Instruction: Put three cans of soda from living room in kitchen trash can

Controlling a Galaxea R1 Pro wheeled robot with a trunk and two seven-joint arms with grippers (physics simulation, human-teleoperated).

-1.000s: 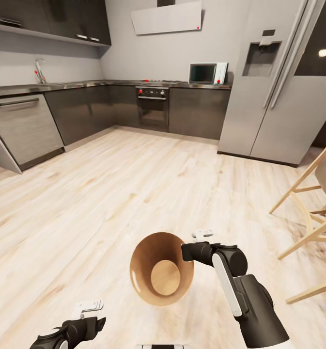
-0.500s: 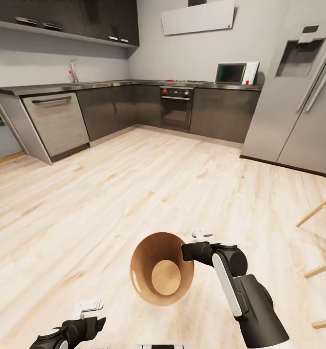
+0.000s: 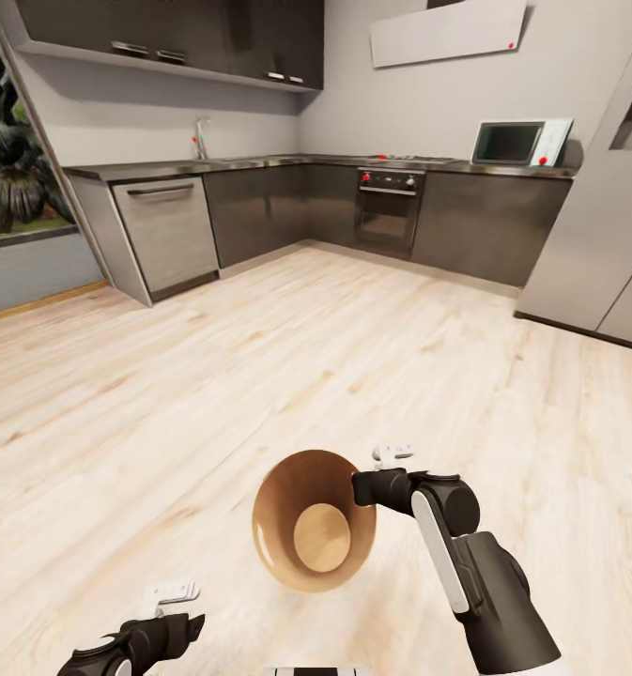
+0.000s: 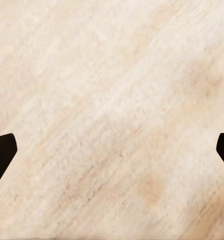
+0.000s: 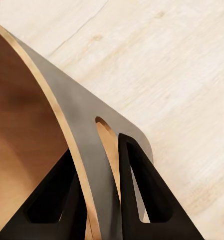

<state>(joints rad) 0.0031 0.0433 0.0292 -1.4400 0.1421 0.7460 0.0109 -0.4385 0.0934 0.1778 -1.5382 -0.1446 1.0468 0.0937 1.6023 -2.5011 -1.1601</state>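
With my right gripper [image 3: 364,488] pinching the rim of the tash can [image 3: 313,532] out in front of me over the kitchen floor [image 3: 259,376], I should carry it level and unhurried (left gripper [image 4: 112,150] spread apart, empty).

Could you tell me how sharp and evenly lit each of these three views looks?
Head view: evenly lit, sharp on the tash can, wide-angle lean at the cabinets. Left wrist view: soft, blurry floor grain. Right wrist view: crisp, the bin wall's outside in grey shade.
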